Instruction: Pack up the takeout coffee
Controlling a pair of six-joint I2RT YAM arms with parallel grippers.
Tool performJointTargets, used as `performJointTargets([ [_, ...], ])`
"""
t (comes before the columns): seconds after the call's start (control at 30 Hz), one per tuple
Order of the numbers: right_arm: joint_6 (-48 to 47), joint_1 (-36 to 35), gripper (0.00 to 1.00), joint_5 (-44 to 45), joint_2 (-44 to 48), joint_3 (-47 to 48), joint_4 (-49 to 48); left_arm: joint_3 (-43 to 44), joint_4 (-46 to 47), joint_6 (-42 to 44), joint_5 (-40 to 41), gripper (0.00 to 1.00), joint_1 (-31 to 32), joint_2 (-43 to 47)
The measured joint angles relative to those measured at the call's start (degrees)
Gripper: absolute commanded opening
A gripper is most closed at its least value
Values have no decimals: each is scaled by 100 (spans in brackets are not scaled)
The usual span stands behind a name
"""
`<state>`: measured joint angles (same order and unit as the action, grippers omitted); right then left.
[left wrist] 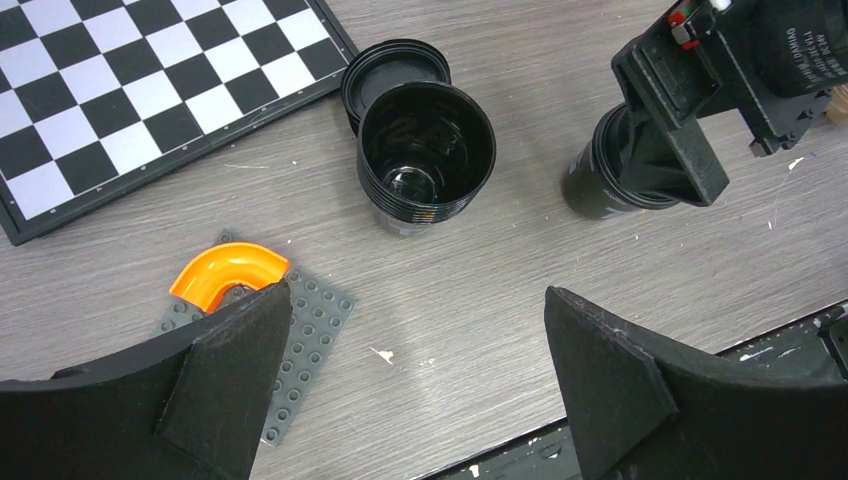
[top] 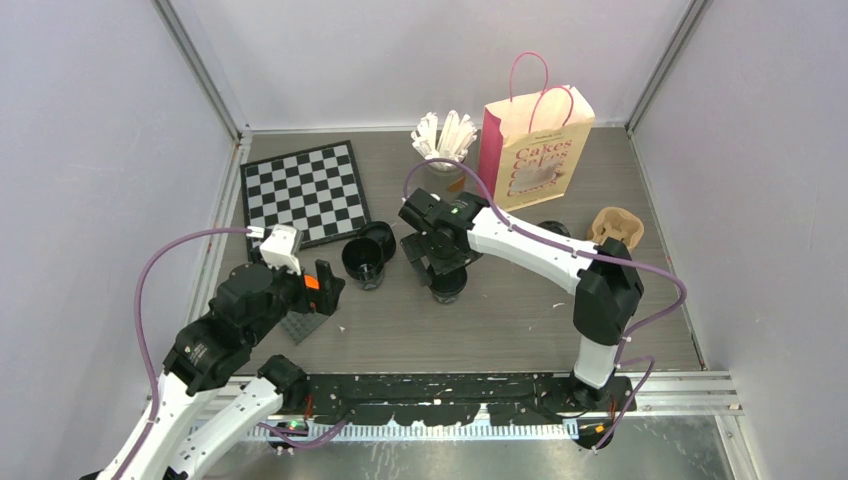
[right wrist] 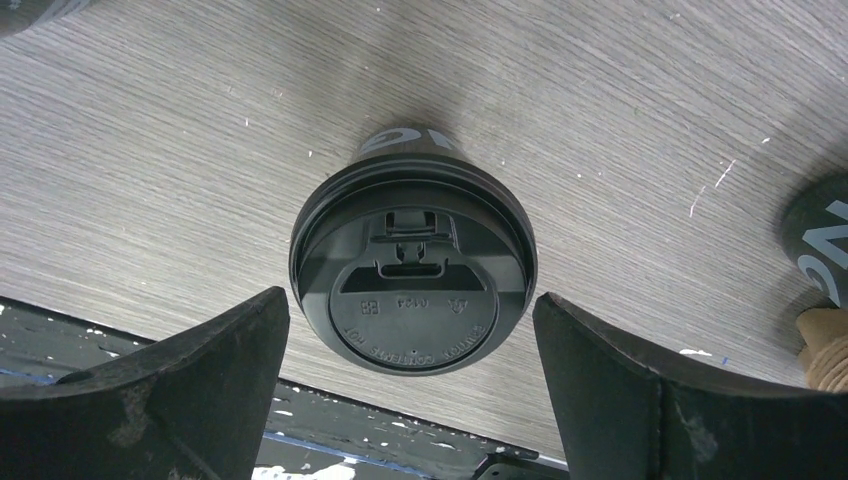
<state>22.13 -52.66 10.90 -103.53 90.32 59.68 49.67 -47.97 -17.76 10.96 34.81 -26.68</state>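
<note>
A lidded black takeout coffee cup [right wrist: 413, 265] stands upright on the table, and its lid fills the right wrist view. My right gripper [right wrist: 408, 312] hangs open over it, a finger on each side of the lid and neither touching it. From above, the same cup [top: 449, 286] shows just below my right gripper [top: 438, 262]. A second black cup [left wrist: 425, 155] stands open with no lid on it, and a loose black lid [left wrist: 392, 72] lies right behind it. My left gripper [left wrist: 415, 335] is open over bare table and holds nothing.
The pink paper bag [top: 535, 150] stands at the back, with a grey cup of white sticks [top: 445, 138] to its left. A brown cup carrier [top: 615, 226] sits at the right, next to another black cup [right wrist: 825, 240]. A chessboard [top: 305, 192], a grey studded plate [left wrist: 312, 345] and an orange curved piece [left wrist: 228, 275] lie at the left.
</note>
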Motion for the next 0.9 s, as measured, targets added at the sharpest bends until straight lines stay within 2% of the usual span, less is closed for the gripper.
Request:
performJointTargets([
  [0.33, -94, 0, 95, -20, 378, -2, 72, 0, -31, 0, 177, 100, 0, -31],
  [0.5, -98, 111, 91, -85, 835, -238, -101, 0, 11, -2, 83, 100, 0, -52],
  [0.67, -94, 616, 83, -573, 1554, -1027, -645, 76, 208, -166, -518, 91, 0, -546],
  [0.9, 24, 1543, 72, -1515, 2459, -2332, -1784, 553, 778, -483, -1434, 74, 0, -2177],
])
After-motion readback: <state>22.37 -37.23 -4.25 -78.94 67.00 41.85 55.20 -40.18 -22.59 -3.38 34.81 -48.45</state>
